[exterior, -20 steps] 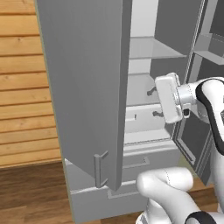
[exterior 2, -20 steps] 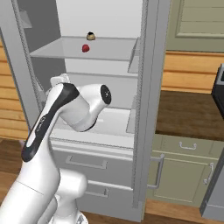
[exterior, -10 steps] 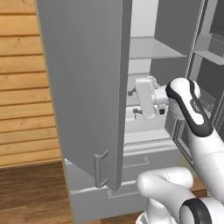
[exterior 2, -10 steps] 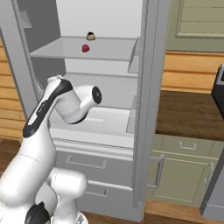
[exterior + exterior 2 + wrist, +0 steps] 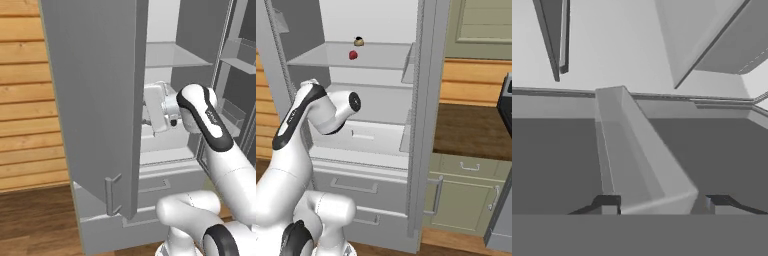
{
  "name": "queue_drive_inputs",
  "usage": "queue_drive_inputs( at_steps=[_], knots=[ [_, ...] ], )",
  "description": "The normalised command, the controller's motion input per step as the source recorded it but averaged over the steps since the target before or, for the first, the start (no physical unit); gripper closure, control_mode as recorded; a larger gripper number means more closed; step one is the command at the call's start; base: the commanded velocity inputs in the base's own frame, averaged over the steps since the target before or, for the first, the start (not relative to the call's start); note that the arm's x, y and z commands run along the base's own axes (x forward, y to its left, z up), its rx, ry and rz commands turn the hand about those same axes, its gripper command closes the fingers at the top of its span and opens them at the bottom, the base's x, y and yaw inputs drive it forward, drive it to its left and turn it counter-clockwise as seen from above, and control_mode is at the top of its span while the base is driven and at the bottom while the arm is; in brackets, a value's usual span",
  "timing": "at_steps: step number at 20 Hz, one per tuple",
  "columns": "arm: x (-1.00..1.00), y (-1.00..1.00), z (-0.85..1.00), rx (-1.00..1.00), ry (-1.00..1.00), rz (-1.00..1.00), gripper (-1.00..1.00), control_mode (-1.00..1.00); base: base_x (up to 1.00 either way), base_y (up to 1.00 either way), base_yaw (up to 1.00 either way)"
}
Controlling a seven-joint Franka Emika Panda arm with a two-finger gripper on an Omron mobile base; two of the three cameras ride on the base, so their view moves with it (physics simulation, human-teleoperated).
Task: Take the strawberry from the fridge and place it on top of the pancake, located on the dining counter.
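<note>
So the fridge (image 5: 421, 125) is open, both doors swung out. The strawberry (image 5: 353, 55) sits on the upper shelf (image 5: 381, 57), toward the front edge, roughly mid-width. Just behind it, near the back wall, there's a small brown-and-cream jar (image 5: 358, 41), close to the berry but not touching it.

The arm (image 5: 303, 115) is in front of the shelves, with the hand at the inner side of the left door. The left door (image 5: 95, 105) hangs partly open and blocks a lot of the left base view; the hand pokes out just past its edge.

In the hand view the gripper (image 5: 662, 202) has its two dark tips standing apart, either side of a pale grey door bin (image 5: 632, 165) that runs away from the camera. Can't tell if they're touching it. Nothing red between them, so no berry held.

Lower drawers (image 5: 356, 187) are closed. To the right there's a dark wooden counter (image 5: 471, 135) over pale green cabinets (image 5: 466, 195).
</note>
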Motion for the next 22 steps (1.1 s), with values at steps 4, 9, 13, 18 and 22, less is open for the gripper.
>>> queue_drive_inputs(
  at_steps=[4, 9, 13, 18, 22],
  knots=[
    [-0.3, 0.98, -0.01, -0.01, 0.01, 0.0, -1.0, -1.0, 0.0, 0.0, 0.0],
    [-0.35, 1.0, -0.06, -0.01, 0.01, 0.0, -1.0, -1.0, 0.0, 0.0, 0.0],
    [-0.23, 0.98, -0.01, 0.0, 0.01, 0.0, -1.0, -1.0, 0.0, 0.0, 0.0],
    [-0.19, 0.94, 0.0, 0.0, 0.0, 0.0, -1.0, -1.0, 0.0, 0.0, 0.0],
    [-0.16, 0.87, 0.0, 0.0, 0.0, 0.0, -1.0, -1.0, 0.0, 0.0, 0.0]
  ],
)
